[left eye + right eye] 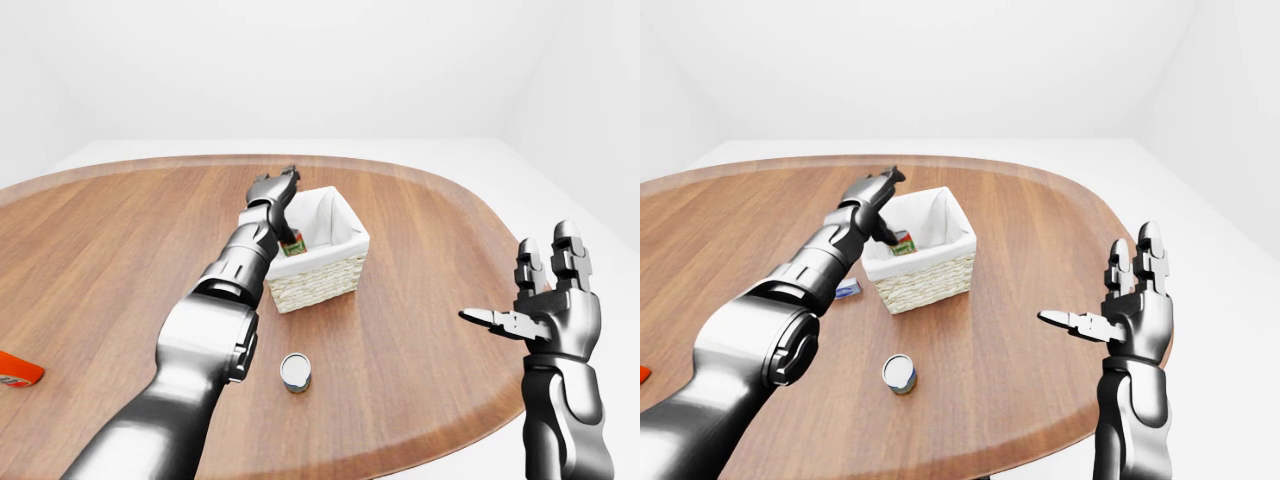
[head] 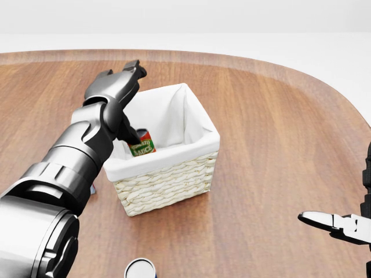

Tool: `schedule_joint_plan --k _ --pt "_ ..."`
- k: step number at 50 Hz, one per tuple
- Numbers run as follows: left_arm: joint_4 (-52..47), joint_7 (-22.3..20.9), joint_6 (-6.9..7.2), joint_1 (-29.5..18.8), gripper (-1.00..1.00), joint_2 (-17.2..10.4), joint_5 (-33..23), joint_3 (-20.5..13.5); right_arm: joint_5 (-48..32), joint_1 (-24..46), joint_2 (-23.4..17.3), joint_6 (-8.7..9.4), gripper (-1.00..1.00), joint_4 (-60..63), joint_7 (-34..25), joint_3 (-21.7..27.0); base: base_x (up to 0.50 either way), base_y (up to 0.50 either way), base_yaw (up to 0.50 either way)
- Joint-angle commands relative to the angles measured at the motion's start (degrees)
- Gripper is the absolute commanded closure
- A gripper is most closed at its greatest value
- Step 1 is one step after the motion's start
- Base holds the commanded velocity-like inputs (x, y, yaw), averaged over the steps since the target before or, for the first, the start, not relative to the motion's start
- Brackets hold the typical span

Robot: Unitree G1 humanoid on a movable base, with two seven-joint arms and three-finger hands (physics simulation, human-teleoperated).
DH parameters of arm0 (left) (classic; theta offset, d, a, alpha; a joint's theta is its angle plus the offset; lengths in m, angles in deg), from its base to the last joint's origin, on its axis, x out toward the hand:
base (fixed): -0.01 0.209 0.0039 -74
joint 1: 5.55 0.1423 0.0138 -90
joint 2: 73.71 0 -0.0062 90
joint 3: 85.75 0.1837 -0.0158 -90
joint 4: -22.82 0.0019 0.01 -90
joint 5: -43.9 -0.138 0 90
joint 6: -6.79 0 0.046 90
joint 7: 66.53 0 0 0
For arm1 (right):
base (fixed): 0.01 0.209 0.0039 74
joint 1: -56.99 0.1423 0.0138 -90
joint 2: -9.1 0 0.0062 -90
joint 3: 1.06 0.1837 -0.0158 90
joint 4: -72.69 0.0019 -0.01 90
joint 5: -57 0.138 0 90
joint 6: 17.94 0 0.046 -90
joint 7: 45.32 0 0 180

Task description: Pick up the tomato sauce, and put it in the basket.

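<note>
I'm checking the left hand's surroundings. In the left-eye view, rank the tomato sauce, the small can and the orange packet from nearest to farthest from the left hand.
From the left hand:
1. Tomato sauce, just below it, inside the basket.
2. Small can, lower on the table.
3. Orange packet, at the view's left edge.

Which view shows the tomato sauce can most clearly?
The head view: the tomato sauce can appears largest there, label visible, dropping into the basket. The right-eye view shows it small; in the left-eye view the left arm partly hides it.

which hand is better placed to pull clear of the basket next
Left. The left hand is open over the basket, the tomato sauce still dropping inside. The right hand is far off.
</note>
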Motion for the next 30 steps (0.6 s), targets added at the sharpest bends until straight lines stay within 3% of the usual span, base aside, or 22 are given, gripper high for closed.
schedule_joint_plan --k 1,13,14,16,18,20,21,24,30 --pt "-0.14 0.07 0.0 -0.15 -1.0 -0.16 -0.88 0.0 -0.05 0.08 0.01 0.19 -1.0 0.14 0.0 0.0 0.0 0.0 0.0" --pt "-0.09 0.12 0.0 0.08 -1.0 -0.73 -1.2 -0.13 0.05 0.15 -0.08 0.54 -1.0 0.48 0.08 0.12 0.0 0.0 0.0" --pt "-0.09 0.12 0.0 0.04 -1.0 -0.76 -1.3 -0.08 -0.2 -0.02 0.25 -1.25 -1.0 -1.17 -0.61 0.07 0.0 0.0 0.0" --pt "-0.07 0.24 0.0 0.09 -1.0 -0.78 -1.35 -0.13 0.08 0.14 -0.12 0.23 -1.0 0.12 -0.02 0.11 0.0 0.0 0.0" --pt "-0.06 0.22 0.0 0.12 -1.0 -0.8 -1.51 -0.06 0.15 0.14 -0.15 0.44 -1.0 0.33 0.03 0.16 0.0 0.0 0.0" --pt "-0.07 0.19 0.0 0.01 -1.0 -0.83 -1.51 -0.15 0.12 0.19 -0.14 0.41 -1.0 0.26 0.02 0.16 0.0 0.0 0.0" --pt "-0.07 0.1 0.0 -0.02 -1.0 -0.86 -1.63 -0.08 -0.14 0.07 0.14 -1.0 -1.0 -1.05 -0.5 0.07 0.0 0.0 0.0" --pt "-0.07 0.15 0.0 -0.06 -1.0 -0.9 -1.66 -0.15 0.09 0.16 -0.14 0.18 -1.0 0.04 0.03 0.08 0.0 0.0 0.0" --pt "-0.08 -0.07 0.0 -0.75 -1.0 -1.43 -2.22 0.02 -0.03 0.17 -0.09 -0.12 -1.0 -0.33 -0.04 0.0 0.0 0.0 0.0"
